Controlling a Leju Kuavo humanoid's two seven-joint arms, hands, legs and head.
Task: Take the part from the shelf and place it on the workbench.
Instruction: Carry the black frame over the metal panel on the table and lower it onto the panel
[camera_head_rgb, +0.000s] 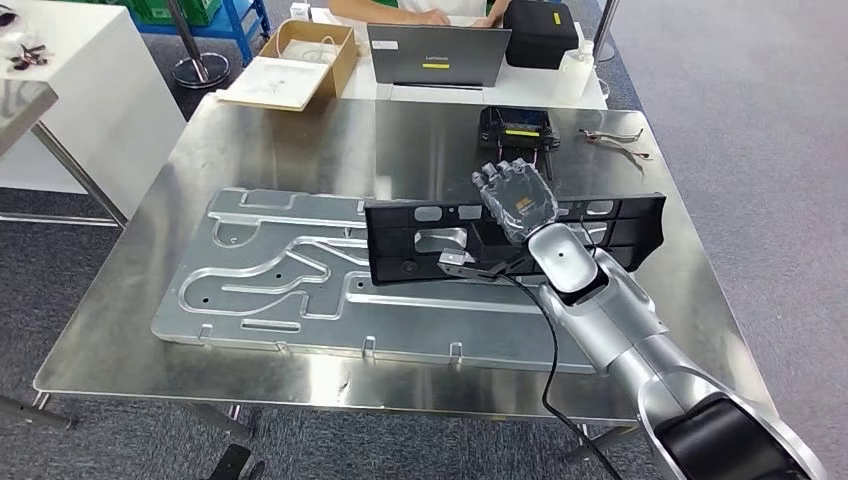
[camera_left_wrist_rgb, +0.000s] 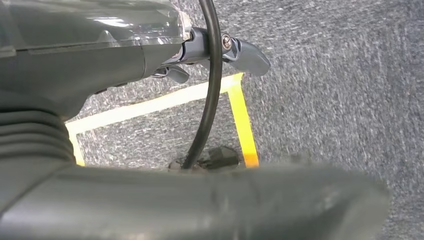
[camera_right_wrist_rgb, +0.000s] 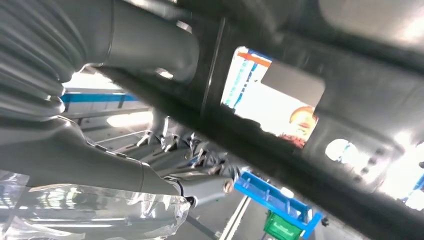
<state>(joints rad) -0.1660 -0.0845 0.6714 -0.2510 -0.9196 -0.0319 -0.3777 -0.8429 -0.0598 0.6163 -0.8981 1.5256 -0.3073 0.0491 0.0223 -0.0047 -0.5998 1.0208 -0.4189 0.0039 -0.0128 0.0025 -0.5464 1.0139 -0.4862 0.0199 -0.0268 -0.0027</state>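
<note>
The part (camera_head_rgb: 620, 225) is a long black plastic panel with cut-outs. It hangs tilted just over the right end of a large grooved aluminium plate (camera_head_rgb: 280, 270) lying on the steel workbench (camera_head_rgb: 300, 140). My right hand (camera_head_rgb: 515, 200) grips the panel's middle, with its fingers spread above the upper edge. In the right wrist view the panel's edge (camera_right_wrist_rgb: 280, 150) runs between the thick thumb and the darker fingers (camera_right_wrist_rgb: 200, 182) of that hand (camera_right_wrist_rgb: 100, 165). My left hand (camera_left_wrist_rgb: 125, 65) hangs over grey carpet marked with yellow tape and holds nothing.
A black device with a yellow label (camera_head_rgb: 517, 125) and a hand tool (camera_head_rgb: 615, 140) lie at the bench's far right. Behind them are a laptop (camera_head_rgb: 435, 55), a cardboard box (camera_head_rgb: 300, 60), a black case (camera_head_rgb: 540, 30) and a person (camera_head_rgb: 400, 10). A white table (camera_head_rgb: 80, 80) stands left.
</note>
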